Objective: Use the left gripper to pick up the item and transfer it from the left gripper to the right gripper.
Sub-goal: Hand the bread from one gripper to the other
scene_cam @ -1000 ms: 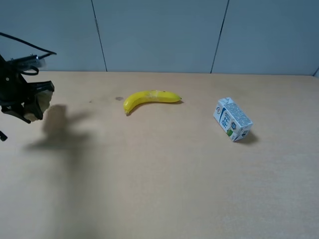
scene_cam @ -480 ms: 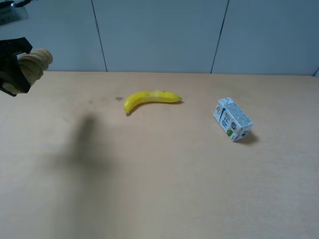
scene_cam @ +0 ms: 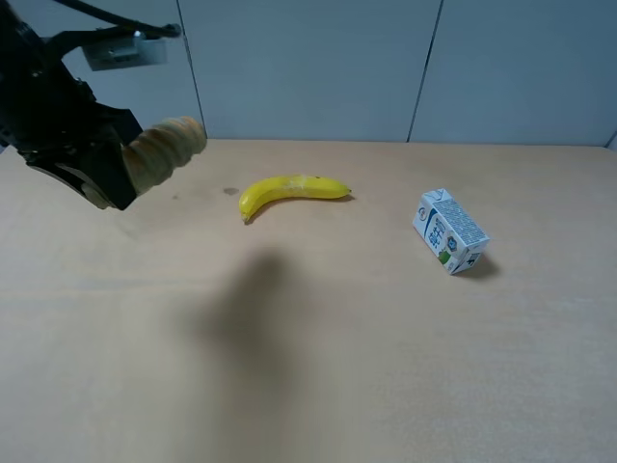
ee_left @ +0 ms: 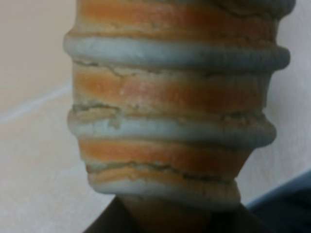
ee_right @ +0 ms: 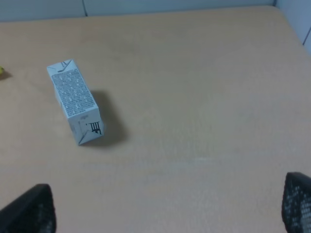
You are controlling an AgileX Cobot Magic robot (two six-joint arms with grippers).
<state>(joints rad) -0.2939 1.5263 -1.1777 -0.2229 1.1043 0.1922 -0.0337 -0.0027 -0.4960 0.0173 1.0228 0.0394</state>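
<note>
The item (scene_cam: 166, 148), a ribbed cylinder of tan and orange rings, hangs in the air over the table's far left, tilted with its free end up and to the right. My left gripper (scene_cam: 114, 166), bulky and black with a trailing cable, is shut on its lower end. In the left wrist view the item (ee_left: 170, 111) fills the picture, and only dark bits of the fingers (ee_left: 277, 208) show beneath it. My right gripper (ee_right: 165, 213) stands open above the table's right side with nothing between its fingertips; the exterior high view does not show it.
A yellow banana (scene_cam: 289, 190) lies at the middle back of the tan table (scene_cam: 386, 338). A white-blue carton (scene_cam: 450, 231) lies on its side at the right, also seen from the right wrist as the carton (ee_right: 75, 101). A grey panelled wall stands behind.
The left gripper has risen and swung right toward the middle with the item in it. Its shadow on the table moved right too. The right gripper has stayed put.
</note>
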